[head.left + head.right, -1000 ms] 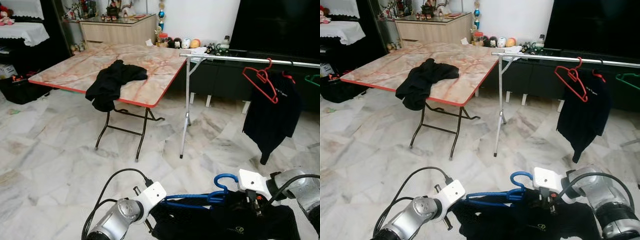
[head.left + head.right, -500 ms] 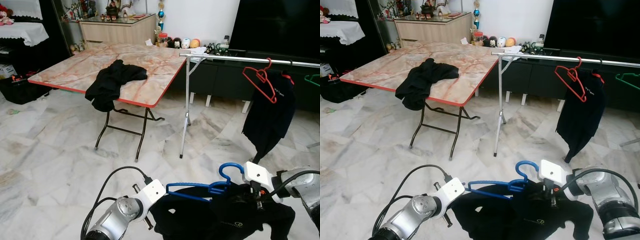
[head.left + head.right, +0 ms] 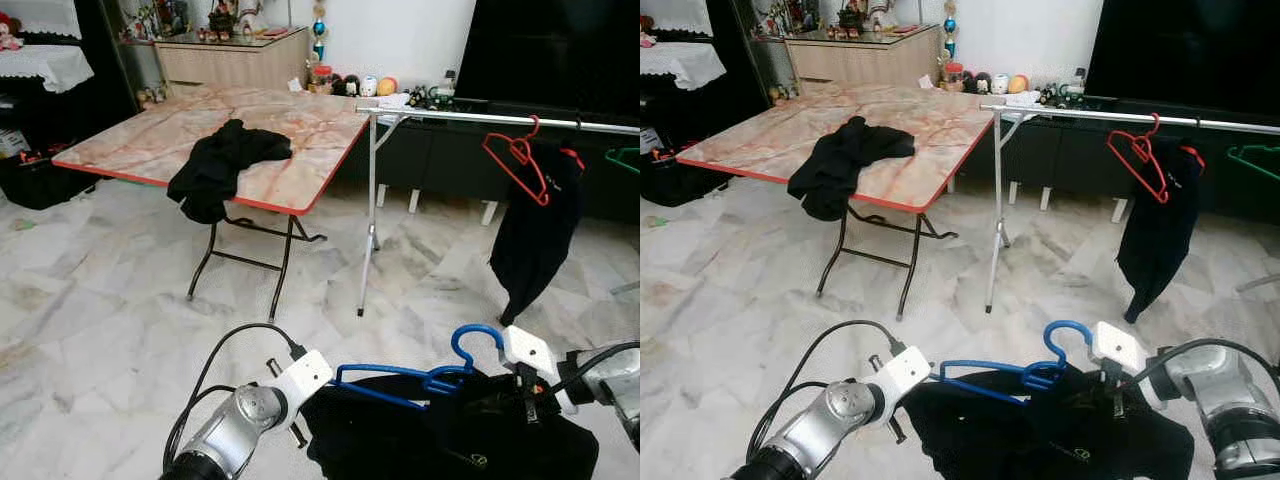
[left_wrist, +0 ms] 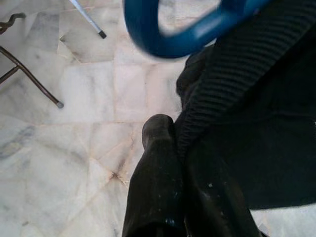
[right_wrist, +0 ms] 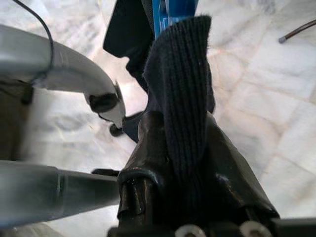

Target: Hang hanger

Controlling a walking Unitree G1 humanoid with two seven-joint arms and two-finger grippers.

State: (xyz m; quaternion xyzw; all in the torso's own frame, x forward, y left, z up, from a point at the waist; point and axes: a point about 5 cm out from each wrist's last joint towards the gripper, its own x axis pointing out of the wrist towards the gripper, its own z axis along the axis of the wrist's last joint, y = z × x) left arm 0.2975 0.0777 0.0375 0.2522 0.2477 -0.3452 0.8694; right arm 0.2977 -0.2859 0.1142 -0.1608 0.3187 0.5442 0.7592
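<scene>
My grippers hold up a black garment (image 3: pixel 440 435), with a blue hanger partly inside it, low in front of me, above the marble floor. My left gripper (image 4: pixel 181 148) is shut on the garment's ribbed collar at the hanger's left end. My right gripper (image 5: pixel 180 128) is shut on the ribbed collar beside the blue hook (image 3: pixel 473 340). A silver clothes rail (image 3: pixel 480 117) stands ahead at the right. On it hang a red hanger (image 3: pixel 517 160), a black garment on a hanger (image 3: pixel 535 235) and a green hanger (image 3: pixel 626 158).
A folding table (image 3: pixel 150 140) with a marble-pattern top and red edge stands ahead at the left, with a black garment (image 3: pixel 222 165) draped over its front edge. The rail's leg (image 3: pixel 368 220) stands on the floor beside it. A dark TV cabinet (image 3: pixel 440 150) runs behind the rail.
Both arms have carried the blue hanger and its garment a little up and to the right. The garment now hangs lower beneath the hanger.
</scene>
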